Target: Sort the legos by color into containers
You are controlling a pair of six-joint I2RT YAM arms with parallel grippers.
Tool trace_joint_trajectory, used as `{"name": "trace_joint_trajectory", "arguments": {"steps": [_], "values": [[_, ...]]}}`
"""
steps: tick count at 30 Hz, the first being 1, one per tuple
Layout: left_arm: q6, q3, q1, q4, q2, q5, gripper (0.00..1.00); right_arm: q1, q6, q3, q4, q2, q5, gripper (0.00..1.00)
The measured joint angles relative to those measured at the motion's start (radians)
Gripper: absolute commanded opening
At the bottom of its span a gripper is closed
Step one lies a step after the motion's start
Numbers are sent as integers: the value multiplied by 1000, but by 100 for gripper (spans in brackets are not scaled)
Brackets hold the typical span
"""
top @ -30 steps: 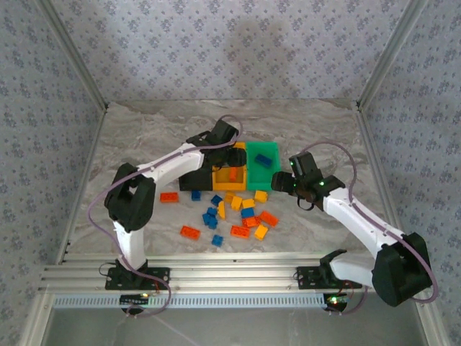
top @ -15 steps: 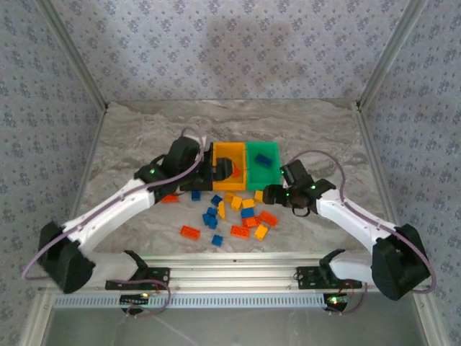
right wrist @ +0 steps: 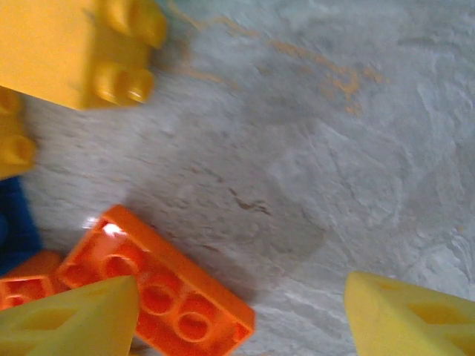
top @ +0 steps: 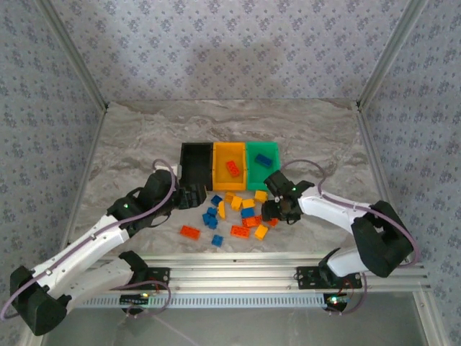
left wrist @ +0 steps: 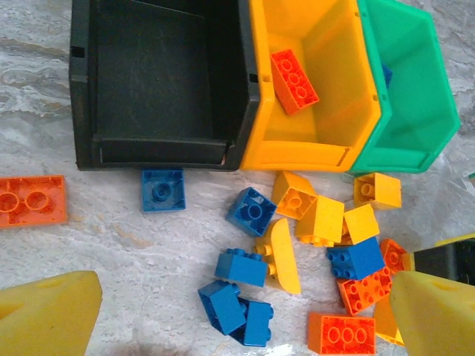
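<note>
Open jaws flank the loose legos [top: 241, 213].
Left gripper [top: 189, 196] gapes empty at the pile's 9 o'clock; right gripper [top: 272, 210], fingers apart, grips nothing at 3 o'clock over a red-orange brick [right wrist: 159, 293]. Containers [top: 186, 162] stand at 12 o'clock, holding two bricks.

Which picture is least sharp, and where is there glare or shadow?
Right wrist view: softest; the yellow studded plastic brick is blurred, and a small white glare spot sits on the flat orange studded plastic brick. Left wrist view: sharp, the orange-yellow plastic bin evenly lit. Top external view: a faint dark shadow on the patterned back wall.
</note>
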Motion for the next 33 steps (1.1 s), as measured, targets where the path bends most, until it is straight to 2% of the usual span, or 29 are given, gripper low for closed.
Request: {"name": "trace_joint_trajectory", "arguments": {"steps": [4,8,13,18,27,33], "values": [[1,0,2,0,3,-16,99,-3,26,0,-8,11,12,64],[1,0,8,-1,11,-16,99,-55,65,-3,-23,-1,44,64],[1,0,18,-1,16,-15,99,-135,90,-40,-71,-84,92,77],[1,0,30,-1,16,-15,99,-135,45,-24,-74,-148,71,83],[1,-9,68,-3,16,-9,100,-121,-80,73,-63,41,29,87],[1,-18,95,-6,16,5,100,-102,-111,111,-93,122,39,79]]}}
